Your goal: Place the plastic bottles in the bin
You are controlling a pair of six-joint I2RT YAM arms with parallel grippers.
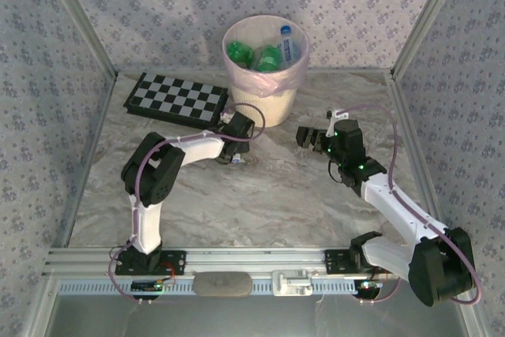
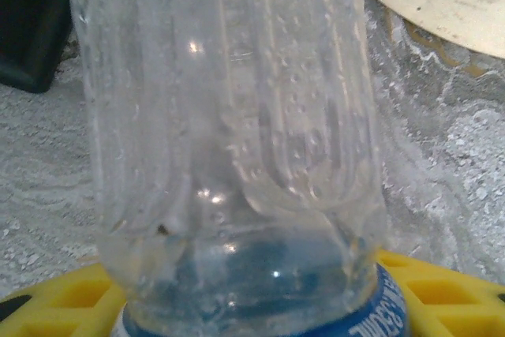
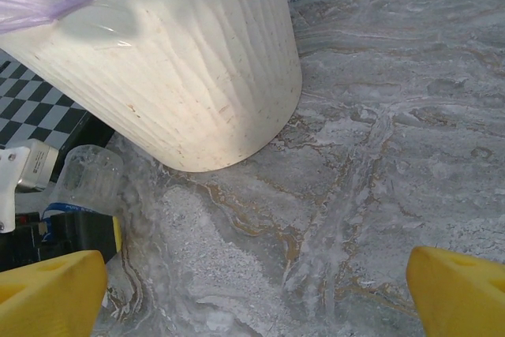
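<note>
One clear bottle [image 2: 237, 132] pinched in the left gripper [image 1: 235, 147], low beside the foot of the bin [image 1: 272, 108], apparently for lifting over the rim to join several bottles [image 1: 267, 58] already inside; right gripper [image 1: 306, 136] spread wide, empty, hovering near the far side.

A bottle [image 2: 237, 155] sits between the fingers of the left gripper [image 1: 237, 154]. Ahead of that gripper the bin [image 1: 272, 104] stands to the right and the checkerboard [image 1: 177, 99] to the left. Other bottles [image 1: 267, 57] lie inside the bin. The right gripper [image 1: 304, 136] has the bin ahead on its left.
</note>
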